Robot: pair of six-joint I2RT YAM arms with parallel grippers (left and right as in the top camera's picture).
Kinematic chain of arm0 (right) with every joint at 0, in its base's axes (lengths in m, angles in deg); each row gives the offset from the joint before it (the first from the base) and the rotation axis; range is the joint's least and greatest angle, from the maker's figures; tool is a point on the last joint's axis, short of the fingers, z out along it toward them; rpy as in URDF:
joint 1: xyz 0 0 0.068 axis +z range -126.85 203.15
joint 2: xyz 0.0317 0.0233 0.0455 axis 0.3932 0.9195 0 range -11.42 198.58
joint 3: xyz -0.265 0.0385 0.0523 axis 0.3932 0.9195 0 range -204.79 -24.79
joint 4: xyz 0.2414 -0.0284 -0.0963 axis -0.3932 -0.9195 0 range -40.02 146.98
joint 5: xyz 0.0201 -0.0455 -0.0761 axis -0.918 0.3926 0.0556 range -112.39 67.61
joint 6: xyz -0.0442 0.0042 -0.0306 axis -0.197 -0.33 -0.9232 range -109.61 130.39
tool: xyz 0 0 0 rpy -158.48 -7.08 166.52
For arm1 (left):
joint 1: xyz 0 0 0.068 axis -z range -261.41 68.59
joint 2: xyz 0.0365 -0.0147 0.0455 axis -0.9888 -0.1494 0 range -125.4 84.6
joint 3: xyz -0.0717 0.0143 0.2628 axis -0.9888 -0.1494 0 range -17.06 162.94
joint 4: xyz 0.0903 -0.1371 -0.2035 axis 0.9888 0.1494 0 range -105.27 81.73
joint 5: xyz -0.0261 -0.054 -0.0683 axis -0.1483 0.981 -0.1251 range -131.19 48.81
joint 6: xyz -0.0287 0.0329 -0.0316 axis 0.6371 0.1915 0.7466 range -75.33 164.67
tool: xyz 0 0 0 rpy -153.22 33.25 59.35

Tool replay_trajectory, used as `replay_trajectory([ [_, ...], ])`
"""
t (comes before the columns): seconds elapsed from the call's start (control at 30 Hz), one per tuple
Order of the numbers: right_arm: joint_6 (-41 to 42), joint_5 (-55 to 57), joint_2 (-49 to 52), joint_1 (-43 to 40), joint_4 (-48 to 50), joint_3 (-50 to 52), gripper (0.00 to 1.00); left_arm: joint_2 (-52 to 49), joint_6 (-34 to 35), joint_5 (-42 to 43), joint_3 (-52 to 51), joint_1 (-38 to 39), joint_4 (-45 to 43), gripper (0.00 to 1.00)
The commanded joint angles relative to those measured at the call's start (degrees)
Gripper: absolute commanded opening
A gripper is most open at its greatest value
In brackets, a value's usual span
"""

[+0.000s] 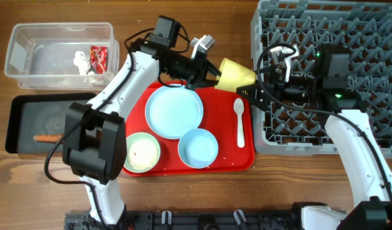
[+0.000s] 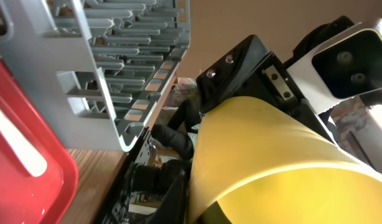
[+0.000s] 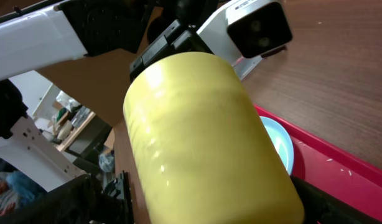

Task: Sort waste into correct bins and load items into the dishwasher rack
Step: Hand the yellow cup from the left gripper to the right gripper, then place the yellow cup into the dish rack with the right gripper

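Nearest, along the front edge of the red tray (image 1: pixel 231 160): pale-green bowl (image 1: pixel 142 152) at the left corner with white rice grains (image 1: pixel 145 154) inside, pale-blue bowl (image 1: pixel 198 147) just beside it to the right. Behind them, round pale-blue plate (image 1: pixel 174 112), lying flat and bare. White plastic spoon (image 1: pixel 239 121) lengthwise by the tray's right edge, scoop end away from the robot. Off to the left at about the same depth, black tray (image 1: pixel 23 115) with the orange carrot piece (image 1: pixel 48 137) on its floor.

Further back, small yellow cup (image 1: pixel 233 73), off every surface, above the gap between the red tray's far right corner and the dishwasher rack (image 1: pixel 266 137). Tipped on its side, lying left to right between the two arms. Smooth, glossy, plain pale yellow, no print, walls slightly tapered, with a soft highlight along the curve in the right wrist view. Left gripper (image 1: pixel 211 73) clamped on the end toward the plate. Right gripper (image 1: pixel 250 86) open around the end toward the rack, dark fingers to either side in its own wrist view.

Farthest, clear tub (image 1: pixel 30 57) at the back left, holding crumpled white tissue (image 1: pixel 81 61) and red printed wrapper (image 1: pixel 98 59), touching each other. Grey pegged rack reaching the back right corner, right arm over it.
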Motion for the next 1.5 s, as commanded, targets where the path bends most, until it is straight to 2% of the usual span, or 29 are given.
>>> replay_trajectory([
  [0.0, 0.52, -2.21, 0.42, 0.35, 0.28, -1.01, 0.98, 1.84, 2.56, 1.38, 0.85, 0.87, -1.7, 0.04],
  [0.4, 1.53, -2.01, 0.42, 0.35, 0.5, -1.01, 0.68, 1.84, 2.56, 1.38, 0.83, 1.2, -1.73, 0.04],
  [0.53, 1.51, -1.99, 0.42, 0.35, 0.55, -1.01, 0.66, 1.84, 2.56, 1.33, 0.83, 1.2, -1.73, 0.04],
  [0.67, 1.57, -1.75, 0.42, 0.35, 1.2, -1.01, 0.57, 1.84, 2.54, -0.04, 0.83, 1.18, -1.68, 0.09],
  [0.7, 1.66, -0.83, 0.42, 0.35, 1.16, -1.01, 0.48, 1.84, 2.54, -0.81, 0.83, 1.18, -1.68, 0.11],
  [0.77, 3.48, 1.31, 0.42, 0.35, 1.14, -1.01, 0.43, 1.86, 2.51, -3.02, 0.83, 1.18, -1.66, 0.12],
  [0.87, 3.54, 4.26, 0.42, 0.35, 1.07, -1.01, 0.26, 1.86, 2.51, -8.11, 0.83, 1.18, -1.62, 0.1],
  [0.93, 3.52, 5.84, 0.39, 0.35, 0.63, -1.01, 0.25, 1.86, 2.51, -11.08, 0.85, 0.87, -1.4, 0.1],
  [1.03, 3.5, 11.3, 0.28, 0.28, -0.92, -1.01, 0.18, 2.14, 2.29, -16.33, 0.85, -1.44, 0.2, 0.07],
  [1.1, 3.5, 16.04, -0.24, 0.28, -2.16, -1.03, 0.15, 3.08, 2.12, -26.86, 0.85, -4.11, 4.52, 0.07],
  [1.17, 3.52, 20.26, -1.38, 0.24, -3.74, -1.03, 0.04, 4.42, 0.9, -32.37, 0.85, -6.38, 7.45, 0.08],
  [1.23, 4.24, 23.52, -2.99, 0.15, -5.51, -1.07, 0.04, 6.38, 0.55, -35.34, 0.85, -9.35, 9.49, 0.12],
  [1.37, 7.58, 32.24, -6.51, -1.46, -9.9, -2.05, 0.04, 9.81, 0.55, -43.34, 0.85, -13.75, 13.35, 0.12],
  [1.47, 7.32, 45.59, -7.85, -4.28, -22.21, -9.33, 0.04, 12.74, 0.57, -58.71, 0.85, -16.87, 18.51, 0.12],
])
